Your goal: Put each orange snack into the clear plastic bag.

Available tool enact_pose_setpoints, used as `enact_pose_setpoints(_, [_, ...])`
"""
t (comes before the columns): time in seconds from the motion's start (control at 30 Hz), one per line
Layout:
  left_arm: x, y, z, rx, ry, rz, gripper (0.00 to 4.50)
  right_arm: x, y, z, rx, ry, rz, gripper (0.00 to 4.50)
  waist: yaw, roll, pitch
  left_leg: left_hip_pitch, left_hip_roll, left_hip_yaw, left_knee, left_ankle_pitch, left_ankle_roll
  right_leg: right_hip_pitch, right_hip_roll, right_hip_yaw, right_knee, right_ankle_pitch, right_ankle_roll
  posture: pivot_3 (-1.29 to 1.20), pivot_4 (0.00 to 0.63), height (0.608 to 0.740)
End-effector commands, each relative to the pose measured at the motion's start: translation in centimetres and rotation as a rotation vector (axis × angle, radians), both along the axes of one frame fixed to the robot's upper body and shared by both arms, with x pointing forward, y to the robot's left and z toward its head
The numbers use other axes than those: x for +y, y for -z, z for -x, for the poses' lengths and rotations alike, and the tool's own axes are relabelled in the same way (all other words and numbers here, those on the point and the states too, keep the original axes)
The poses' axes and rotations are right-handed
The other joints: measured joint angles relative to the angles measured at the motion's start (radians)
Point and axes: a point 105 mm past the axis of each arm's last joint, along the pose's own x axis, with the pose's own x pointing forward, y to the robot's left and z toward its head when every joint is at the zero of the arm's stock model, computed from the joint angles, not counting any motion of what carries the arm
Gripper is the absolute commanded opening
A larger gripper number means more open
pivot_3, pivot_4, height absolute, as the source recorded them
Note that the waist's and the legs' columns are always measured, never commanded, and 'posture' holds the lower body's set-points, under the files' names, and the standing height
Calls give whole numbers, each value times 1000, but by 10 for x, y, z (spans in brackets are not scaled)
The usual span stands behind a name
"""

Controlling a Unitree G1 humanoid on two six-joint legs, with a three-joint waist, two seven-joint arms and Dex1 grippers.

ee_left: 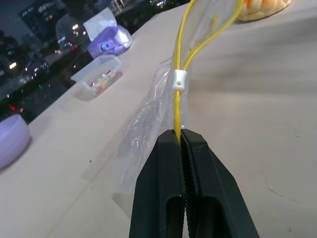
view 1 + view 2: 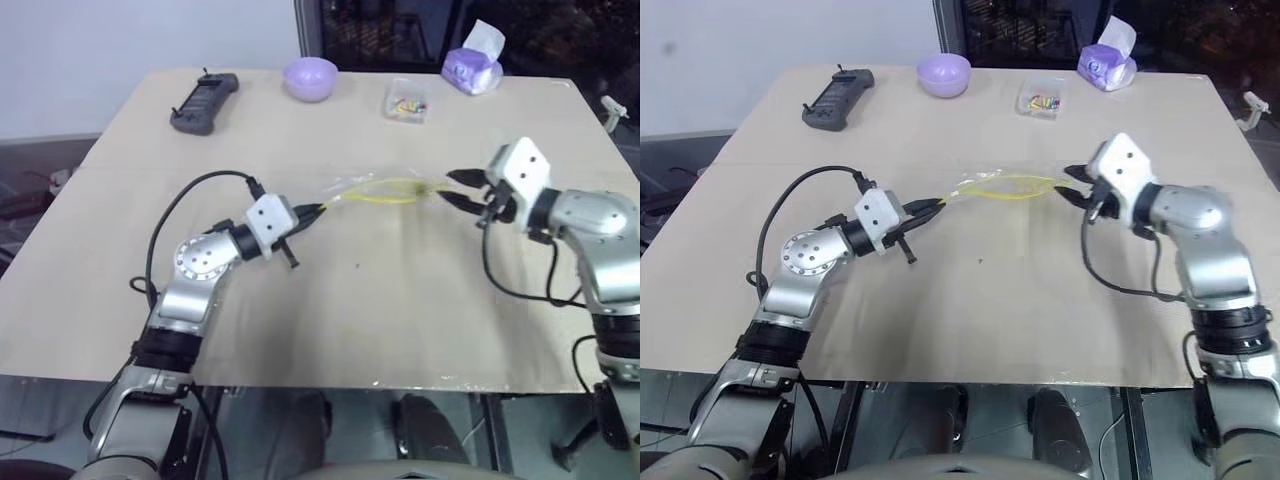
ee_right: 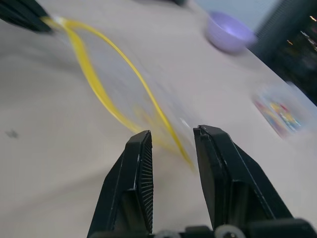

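Starting at the far left edge of the tabletop [image 2: 120,330], you have a black handheld controller [image 2: 203,102] lying near the far left corner, and just to its right a lavender bowl [image 2: 309,78] at the far edge.

Your left hand [image 2: 318,210] sits over the middle of the tabletop, left of centre, its fingers [image 1: 163,188] pressed together and pinching the yellow zip strip at one end of the clear plastic bag [image 2: 385,188]. In the left wrist view you see the strip run up from between the fingers, past a small white slider, and split into two yellow lines where the mouth gapes. The bag stretches rightward from that hand across the centre of the tabletop.

At the far end of the bag's mouth in the left wrist view, you can make out the orange snack [image 1: 262,7]; whether it lies inside the bag or just beyond it you cannot tell.

Farther right, near the far edge, stand a small clear box of colourful bits [image 2: 406,101] and a purple tissue pack [image 2: 473,66].

Your right hand [image 2: 454,190] hangs at the bag's right end with its fingers [image 3: 136,188] spread, the yellow strip ending just beside them, nothing pinched.
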Motion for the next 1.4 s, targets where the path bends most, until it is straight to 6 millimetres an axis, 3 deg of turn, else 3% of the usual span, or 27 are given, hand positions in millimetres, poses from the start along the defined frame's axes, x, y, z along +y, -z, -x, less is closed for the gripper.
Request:
enact_pose_setpoints(0.03, [0, -8, 0, -76, 21, -56, 0, -40, 3, -10, -27, 182, 19, 1472, -2, 0, 0, 0, 0, 0, 0, 0, 0, 0, 0, 0, 0, 0, 0, 0, 150, 740])
enact_pose_setpoints(0.2, [-3, -7, -4, -91, 16, -72, 0, -81, 27, -25, -11, 388, 80, 1472, -4, 0, 0, 0, 0, 1, 0, 0, 0, 0, 0, 1, 0, 0, 0, 0, 150, 740])
enact_pose_setpoints(0.37, [-4, -5, -10, -116, -24, -114, 0, -101, 29, -40, -10, 516, -56, 1472, -5, 0, 0, 0, 0, 1, 0, 0, 0, 0, 0, 1, 1, 0, 0, 0, 150, 740])
enact_pose_setpoints(0.43, [-4, -5, -10, -116, -31, -111, 0, -95, 24, -41, -23, 486, -92, 1472, -5, 1, 0, 0, 0, 1, 0, 0, 0, 0, 0, 1, 1, 0, 0, 0, 150, 740])
enact_pose_setpoints(0.47, [-5, -4, -10, -118, -32, -113, 0, -92, 23, -40, -17, 468, -103, 1745, -4, 1, 0, 0, 0, 1, 0, 0, 0, 0, 0, 1, 0, 0, 0, 0, 150, 740])
enact_pose_setpoints(0.5, [-5, -4, -10, -122, -34, -117, 0, -89, 25, -40, -2, 455, -106, 2248, -4, 1, 0, 0, 0, 1, 0, 0, 0, 0, 0, 1, 0, 0, 0, 0, 150, 740])
enact_pose_setpoints(0.57, [-6, -4, -10, -126, -49, -105, 0, -92, 31, -40, 14, 471, -80, 2724, -4, 1, 0, 0, 0, 1, 0, 0, 0, 0, 0, 1, 0, 0, 0, 0, 150, 740])
enact_pose_setpoints(0.67, [-10, -2, -8, -119, -56, -88, 0, -76, 24, -37, -5, 394, -96, 4241, -4, 1, 0, 0, 0, 1, 0, 0, 0, 0, 0, 1, 0, 0, 0, 0, 150, 740])
enact_pose_setpoints(0.7, [-11, -1, -8, -116, -56, -84, 0, -71, 21, -36, -13, 366, -95, 4433, -4, 1, 0, 0, 0, 1, 0, 0, 0, 0, 0, 1, 0, 0, 0, 0, 150, 740])
enact_pose_setpoints(0.87, [-16, 1, -8, -111, -58, -76, 0, -13, 4, -17, -26, 76, -204, 4433, -8, 1, 0, 0, 0, 1, 0, 0, 0, 0, 1, 1, 0, 0, 0, 0, 150, 740])
enact_pose_setpoints(0.97, [-19, 1, -9, -108, -56, -73, 0, 17, 4, -7, -3, -43, -238, 3779, -5, 1, 0, 0, 0, 0, 0, 0, 0, 0, 0, 1, 1, 0, 0, 0, 150, 740])
enact_pose_setpoints(1.13, [-21, 1, -10, -105, -54, -70, 0, 53, 13, -2, 38, -143, -266, 1506, -2, 1, 0, 0, 0, 0, 1, 0, 0, 0, 0, 0, 1, 0, 0, 0, 150, 740])
enact_pose_setpoints(1.23, [-22, 1, -10, -105, -53, -69, 0, 61, 15, -3, 45, -162, -272, 93, -3, 1, 0, 0, 0, 0, 1, 0, 0, 0, 0, 0, 1, 0, 0, 0, 150, 740])
enact_pose_setpoints(1.4, [-25, 0, -10, -108, -46, -64, 0, 66, 23, -12, 63, -162, -251, 31, -3, 1, 0, 0, 0, 0, 1, 0, 0, 0, 0, 0, 1, 0, 0, 0, 150, 740])
